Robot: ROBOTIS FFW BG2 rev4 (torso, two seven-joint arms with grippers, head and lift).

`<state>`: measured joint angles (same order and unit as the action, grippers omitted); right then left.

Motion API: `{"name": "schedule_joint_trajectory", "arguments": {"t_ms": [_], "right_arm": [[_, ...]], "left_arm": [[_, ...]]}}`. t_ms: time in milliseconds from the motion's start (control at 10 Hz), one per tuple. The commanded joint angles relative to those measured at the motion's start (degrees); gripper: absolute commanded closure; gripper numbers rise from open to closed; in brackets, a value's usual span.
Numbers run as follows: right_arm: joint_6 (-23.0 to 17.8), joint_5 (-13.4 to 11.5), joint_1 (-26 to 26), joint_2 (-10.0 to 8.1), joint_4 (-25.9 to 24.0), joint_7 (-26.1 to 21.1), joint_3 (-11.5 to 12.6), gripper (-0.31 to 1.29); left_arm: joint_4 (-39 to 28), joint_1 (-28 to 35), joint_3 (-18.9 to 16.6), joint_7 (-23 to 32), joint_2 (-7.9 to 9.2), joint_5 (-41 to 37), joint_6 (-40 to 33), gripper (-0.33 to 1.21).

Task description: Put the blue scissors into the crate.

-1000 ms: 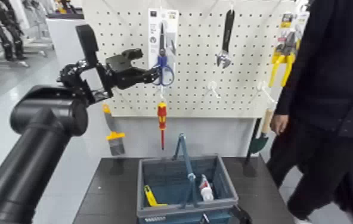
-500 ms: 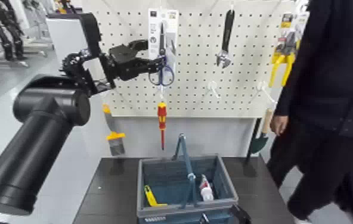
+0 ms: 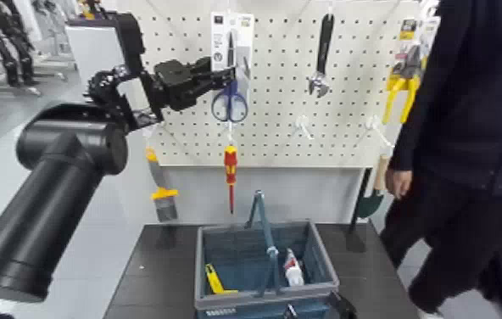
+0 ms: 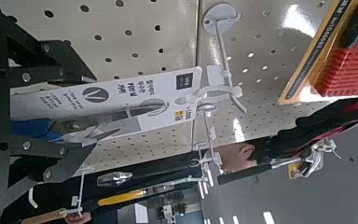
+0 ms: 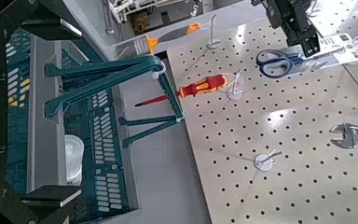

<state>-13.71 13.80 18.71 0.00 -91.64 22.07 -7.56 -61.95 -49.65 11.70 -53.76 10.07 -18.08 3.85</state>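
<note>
The blue scissors (image 3: 231, 103) hang on their tall white card (image 3: 231, 38) from a pegboard hook, blue loops down. My left gripper (image 3: 214, 77) reaches in from the left at the card's mid height and is closing on the card. In the left wrist view the card (image 4: 130, 98) lies between the black fingers (image 4: 61, 67), still on its hook (image 4: 216, 91). The crate (image 3: 264, 293) stands on the dark table below, one handle raised. My right gripper (image 3: 340, 305) waits low beside the crate's front corner.
On the pegboard hang a red-and-yellow screwdriver (image 3: 230, 166), a wrench (image 3: 321, 51), yellow pliers (image 3: 401, 85) and a scraper (image 3: 160, 188). A person in dark clothes (image 3: 475, 136) stands at the right. A white bottle (image 3: 292, 268) and a yellow tool (image 3: 213, 280) lie in the crate.
My left gripper has risen from the scissors' handles to the card's middle, and its fingers have closed in on the card.
</note>
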Motion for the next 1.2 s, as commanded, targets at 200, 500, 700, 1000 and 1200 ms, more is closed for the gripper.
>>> {"name": "schedule_joint_trajectory", "arguments": {"t_ms": [200,500,700,1000,1200], "right_arm": [[0.0,0.0,0.0,0.53,0.0,0.1,0.0,0.13],[0.0,0.0,0.0,0.53,0.0,0.0,-0.1,0.13],[0.0,0.0,0.0,0.53,0.0,0.0,0.0,0.13],[0.0,0.0,0.1,0.53,-0.1,0.0,0.2,0.13],[0.0,0.0,0.2,0.53,-0.1,0.0,0.4,0.13]], "left_arm": [[-0.3,-0.1,-0.2,0.0,0.04,0.1,0.0,1.17],[-0.4,-0.1,-0.4,0.0,0.13,0.1,-0.1,1.17],[-0.4,-0.1,-0.5,0.0,0.13,0.1,-0.2,1.17],[-6.2,0.9,-0.4,-0.1,0.21,-0.5,0.3,1.17],[-11.0,2.1,-0.5,-0.2,0.21,-0.8,1.4,1.17]]}}
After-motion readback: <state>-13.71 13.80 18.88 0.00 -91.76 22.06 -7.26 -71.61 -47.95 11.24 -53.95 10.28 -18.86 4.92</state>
